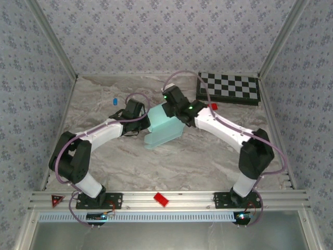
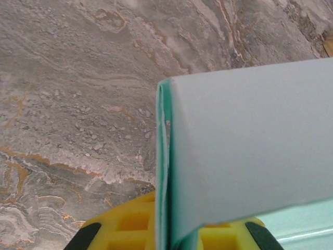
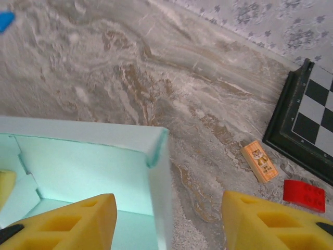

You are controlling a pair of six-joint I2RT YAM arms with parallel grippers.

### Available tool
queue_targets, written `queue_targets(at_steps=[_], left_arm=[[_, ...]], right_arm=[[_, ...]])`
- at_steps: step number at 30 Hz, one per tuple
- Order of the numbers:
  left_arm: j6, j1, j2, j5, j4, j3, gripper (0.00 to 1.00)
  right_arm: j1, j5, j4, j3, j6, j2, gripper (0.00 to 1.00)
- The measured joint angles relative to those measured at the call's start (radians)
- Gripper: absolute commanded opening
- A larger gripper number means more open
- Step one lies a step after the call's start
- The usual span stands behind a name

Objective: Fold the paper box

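The paper box (image 1: 165, 129) is pale mint card, partly folded with walls standing, in the middle of the marble table. My left gripper (image 1: 147, 121) holds its left side. In the left wrist view the yellow fingers (image 2: 125, 224) are shut on a doubled upright wall of the box (image 2: 244, 146). My right gripper (image 1: 174, 112) is at the box's far right corner. In the right wrist view it (image 3: 169, 219) stands open astride the corner wall (image 3: 161, 177), the left finger (image 3: 67, 221) inside the box, the right finger (image 3: 265, 221) outside and apart from it.
A black-and-white chessboard (image 1: 231, 87) lies at the back right. A red block (image 1: 213, 106) and a small orange tiger tile (image 3: 258, 161) lie near it. A blue piece (image 1: 114, 100) sits back left. Another red block (image 1: 161, 199) rests on the front rail.
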Motion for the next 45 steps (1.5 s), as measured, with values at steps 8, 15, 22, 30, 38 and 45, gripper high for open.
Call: queue_targets(at_steps=[8,15,22,30,38,45], left_arm=[[-0.141,-0.024,0.0,-0.156,-0.008,0.0,0.0],[-0.322,-0.042,-0.011,-0.275,-0.023,0.0,0.0],[-0.446,-0.071,-0.021,-0.347,-0.087,0.011,0.0],[-0.542,-0.123,-0.052,-0.403,-0.153,0.052,0.0],[-0.612,-0.137,-0.055,-0.417,-0.19,0.052,0.0],[-0.649,-0.145,-0.056,-0.416,-0.193,0.052,0.0]], right_arm=[[-0.079,-0.111,0.002,-0.119,0.158,-0.223,0.58],[-0.068,-0.172,0.027,-0.287,0.353,-0.356,0.58],[-0.035,-0.271,0.135,-0.459,0.488,-0.401,0.59],[-0.029,-0.377,0.254,-0.511,0.571,-0.406,0.59],[-0.024,-0.407,0.328,-0.557,0.628,-0.372,0.51],[-0.021,-0.431,0.371,-0.558,0.659,-0.319,0.37]])
